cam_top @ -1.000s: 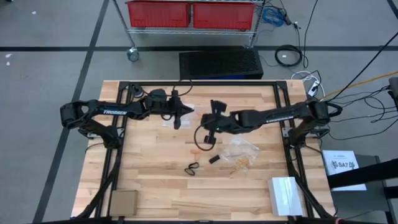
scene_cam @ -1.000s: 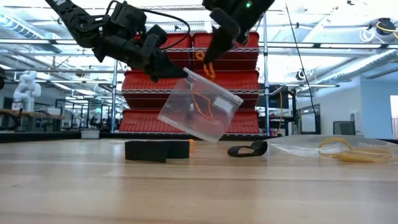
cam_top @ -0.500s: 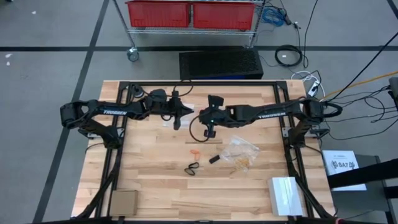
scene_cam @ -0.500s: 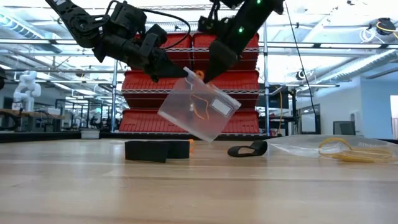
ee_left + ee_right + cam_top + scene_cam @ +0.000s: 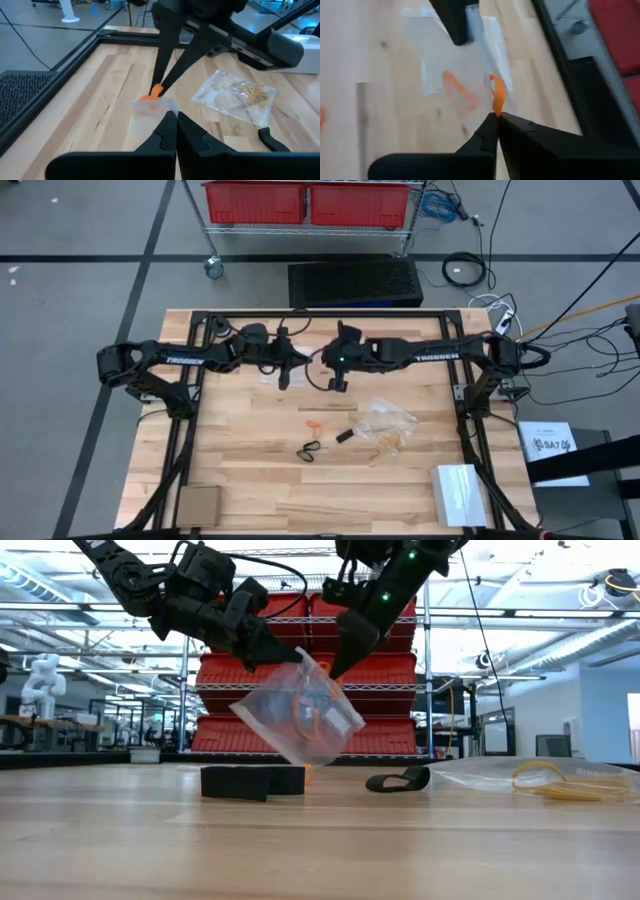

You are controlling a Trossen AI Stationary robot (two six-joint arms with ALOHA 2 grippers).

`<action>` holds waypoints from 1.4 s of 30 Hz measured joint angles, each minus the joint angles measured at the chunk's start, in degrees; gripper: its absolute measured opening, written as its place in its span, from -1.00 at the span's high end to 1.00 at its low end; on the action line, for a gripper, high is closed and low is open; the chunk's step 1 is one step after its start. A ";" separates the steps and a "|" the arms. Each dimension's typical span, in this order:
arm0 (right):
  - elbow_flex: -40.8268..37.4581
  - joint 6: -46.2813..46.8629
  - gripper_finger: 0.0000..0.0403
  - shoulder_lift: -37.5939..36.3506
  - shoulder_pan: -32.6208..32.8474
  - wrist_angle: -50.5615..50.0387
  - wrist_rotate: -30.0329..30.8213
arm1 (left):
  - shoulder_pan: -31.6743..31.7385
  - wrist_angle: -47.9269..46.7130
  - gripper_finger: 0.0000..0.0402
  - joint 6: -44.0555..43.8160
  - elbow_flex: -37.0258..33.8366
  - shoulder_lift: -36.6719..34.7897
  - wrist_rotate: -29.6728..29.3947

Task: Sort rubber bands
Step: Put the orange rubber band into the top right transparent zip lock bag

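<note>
A: Item one: thin orange-red elastic rubber band. Where do you have it?

B: Your right gripper has it, jaws pressed together on the band, right at the mouth of the small clear plastic bag. Your left gripper pinches the bag's top edge and holds it off the bench, tilted, probably so the opening faces the band coming in.

A: Contents of that bag?

B: Orange loops show through the film; I can't give you an exact count.

A: Remaining stock on the bench?

B: One more orange-red loop lying loose near the middle. One cluster of black elastic loops just in front of it; the number in it can't be told. One crumpled clear bag of pale tan bands to the right, apparently the tan lot, already sorted. One small black elastic loop between the two.

A: Bags in total?

B: Three: one held, two resting.
</note>
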 joint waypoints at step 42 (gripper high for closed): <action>13.11 -1.01 0.15 -1.34 -2.11 -16.79 -7.83 | -0.13 -0.22 1.00 0.28 -0.02 0.00 4.07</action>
